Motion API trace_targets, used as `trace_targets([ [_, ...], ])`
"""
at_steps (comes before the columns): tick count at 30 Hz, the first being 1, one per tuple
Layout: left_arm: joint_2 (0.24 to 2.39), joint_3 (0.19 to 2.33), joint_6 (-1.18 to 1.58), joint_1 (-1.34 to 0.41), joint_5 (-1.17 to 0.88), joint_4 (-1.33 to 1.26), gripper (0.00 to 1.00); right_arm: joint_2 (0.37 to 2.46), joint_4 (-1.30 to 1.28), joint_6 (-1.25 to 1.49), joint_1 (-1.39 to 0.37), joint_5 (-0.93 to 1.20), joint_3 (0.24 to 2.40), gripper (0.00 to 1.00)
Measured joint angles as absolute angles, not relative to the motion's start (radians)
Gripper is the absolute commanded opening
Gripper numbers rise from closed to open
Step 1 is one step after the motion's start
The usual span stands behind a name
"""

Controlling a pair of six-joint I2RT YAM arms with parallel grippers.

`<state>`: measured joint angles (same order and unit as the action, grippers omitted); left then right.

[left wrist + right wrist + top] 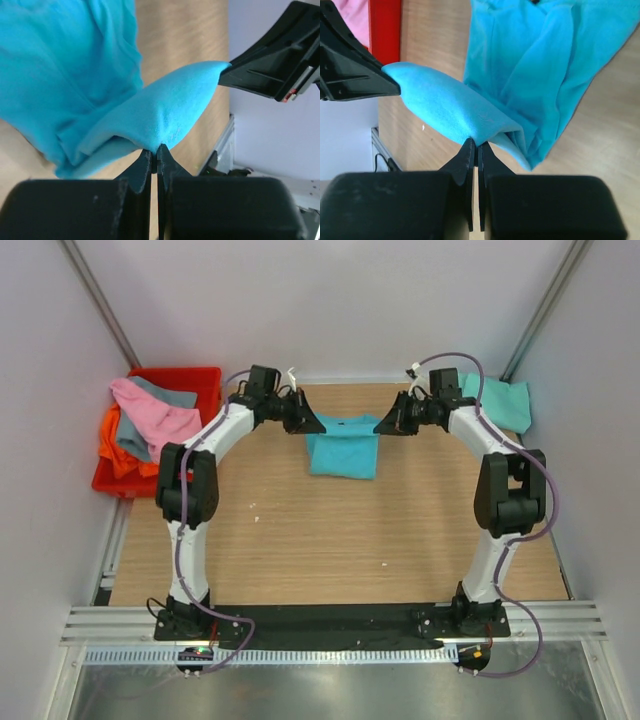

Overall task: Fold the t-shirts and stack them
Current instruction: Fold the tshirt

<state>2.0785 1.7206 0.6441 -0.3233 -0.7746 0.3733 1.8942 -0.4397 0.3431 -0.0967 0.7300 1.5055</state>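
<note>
L gripper (154, 150): nearest the lens in L wrist view. Jaws pressed together w/ an edge of the turquoise shirt (75, 75) nipped at the tips.
R gripper (474, 146): nearest the lens in R wrist view. Jaws likewise squeezed tight on the shirt's edge, cloth bulging up from the pinch.
Cloth btwn grippers: a raised ridge of fabric runs from one pinch across to the other gripper's tip. The rest falls away in loose folds.
Turquoise shirt, position: far-centre of the table (330, 540), btwn the two grippers. Near edge held up, lower part lying bunched on the wood.
Arms: both reach fwd and curve inward, tips facing each other across the shirt's near edge.
Mint-teal shirt (500, 400): far R corner, behind the R wrist, apart from the turquoise one.
Red crate (195, 377): far L corner, beside the L arm. Can't tell if it sits fully on the table.
Crate contents: pink shirt (155, 415) on top, grey shirt (172, 393) under it, orange shirt (115, 455) spilling over the L side.
Writing: small red mark on R gripper's side in L wrist view, too blurred to read.
</note>
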Motion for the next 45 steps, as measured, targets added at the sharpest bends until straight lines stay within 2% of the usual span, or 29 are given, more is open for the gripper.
trace_targets([
  [7,2.353,2.012,0.589,-0.309,-0.747,0.407,0.0,2.1,-0.294,0.402,-0.096,0.695,1.601,0.02],
  [17,2.418,2.11,0.57,-0.303,-0.691,0.387,0.0,2.244,-0.199,0.442,-0.094,0.649,1.761,0.02],
  [18,2.423,2.119,0.569,-0.302,-0.682,0.383,0.02,2.257,-0.191,0.447,-0.094,0.648,1.781,0.02],
  [19,2.426,2.127,0.567,-0.301,-0.67,0.378,0.08,2.269,-0.187,0.449,-0.094,0.646,1.805,0.04],
  [20,2.428,2.131,0.565,-0.301,-0.653,0.371,0.11,2.281,-0.185,0.45,-0.094,0.645,1.827,0.09],
  [21,2.428,2.134,0.563,-0.301,-0.638,0.362,0.17,2.297,-0.178,0.45,-0.094,0.644,1.852,0.27],
  [23,2.429,2.141,0.558,-0.301,-0.601,0.349,0.22,2.321,-0.169,0.447,-0.094,0.638,1.89,0.48],
  [25,2.442,2.186,0.537,-0.301,-0.544,0.364,0.27,2.329,-0.155,0.426,-0.093,0.629,1.903,0.52],
  [30,2.439,2.258,0.485,-0.31,-0.429,0.397,0.34,2.307,-0.112,0.413,-0.073,0.64,1.871,0.56],
  [34,2.383,2.189,0.486,-0.314,-0.416,0.4,0.49,2.22,-0.091,0.407,-0.048,0.655,1.754,0.55],
  [36,2.355,2.143,0.49,-0.315,-0.422,0.4,0.52,2.186,-0.089,0.401,-0.037,0.665,1.725,0.55],
  [41,2.302,1.997,0.505,-0.314,-0.528,0.354,0.58,2.176,-0.029,0.429,-0.031,0.743,1.708,0.55],
  [45,2.301,1.907,0.53,-0.306,-0.656,0.302,0.65,2.225,0.104,0.55,-0.038,0.846,1.707,0.54],
])
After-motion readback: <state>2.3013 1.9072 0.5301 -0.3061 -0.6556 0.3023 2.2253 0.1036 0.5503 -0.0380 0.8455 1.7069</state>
